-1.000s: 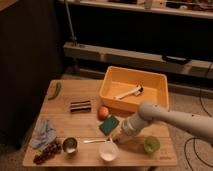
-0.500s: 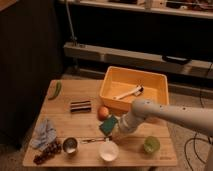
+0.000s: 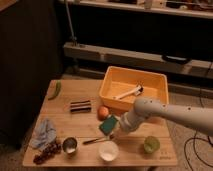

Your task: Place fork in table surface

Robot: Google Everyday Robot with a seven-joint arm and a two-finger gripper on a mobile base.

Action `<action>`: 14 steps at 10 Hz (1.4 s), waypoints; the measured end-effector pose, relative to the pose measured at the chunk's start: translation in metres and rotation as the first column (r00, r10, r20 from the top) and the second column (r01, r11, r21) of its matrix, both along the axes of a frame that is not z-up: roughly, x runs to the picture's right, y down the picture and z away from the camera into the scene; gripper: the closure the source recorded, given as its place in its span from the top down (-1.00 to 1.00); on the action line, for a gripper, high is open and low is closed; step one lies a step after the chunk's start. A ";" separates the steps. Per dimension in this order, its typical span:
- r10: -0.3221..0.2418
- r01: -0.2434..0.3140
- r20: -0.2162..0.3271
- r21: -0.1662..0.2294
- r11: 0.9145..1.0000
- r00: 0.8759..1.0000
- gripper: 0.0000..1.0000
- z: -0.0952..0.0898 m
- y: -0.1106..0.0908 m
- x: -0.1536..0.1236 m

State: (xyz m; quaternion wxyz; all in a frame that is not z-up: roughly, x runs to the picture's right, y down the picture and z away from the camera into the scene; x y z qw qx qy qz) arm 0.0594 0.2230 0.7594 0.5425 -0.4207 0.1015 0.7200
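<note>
One pincer (image 3: 117, 133) by one fork (image 3: 95, 141), two bowls (image 3: 70, 145) (image 3: 108, 150), one bin (image 3: 134, 72), one table surface (image 3: 61, 118)

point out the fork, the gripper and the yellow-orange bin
fork (image 3: 96, 141): camera view, middle of its handle
gripper (image 3: 116, 135): camera view, tip end, at the fork's image-right end
yellow-orange bin (image 3: 117, 104): camera view, near wall

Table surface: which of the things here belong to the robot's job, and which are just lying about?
Job: fork, lying on the table surface; gripper, low at the fork's end beside the sponge.
Lying about: yellow bin with white-handled utensil, green sponge, orange, blue cloth, grapes, metal cup, white bowl.
</note>
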 end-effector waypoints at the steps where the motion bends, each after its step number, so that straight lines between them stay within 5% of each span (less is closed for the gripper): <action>1: 0.008 -0.009 0.016 0.024 1.000 1.000 -1.00 -0.015 -0.014 -0.001; 4: 0.045 -0.049 0.046 0.093 0.994 0.998 -1.00 -0.048 -0.047 0.000; 9: 0.185 -0.200 0.105 0.160 0.967 0.977 -1.00 -0.062 -0.073 0.018; 14: 0.199 -0.226 0.132 0.237 0.945 0.971 -1.00 -0.104 -0.101 0.021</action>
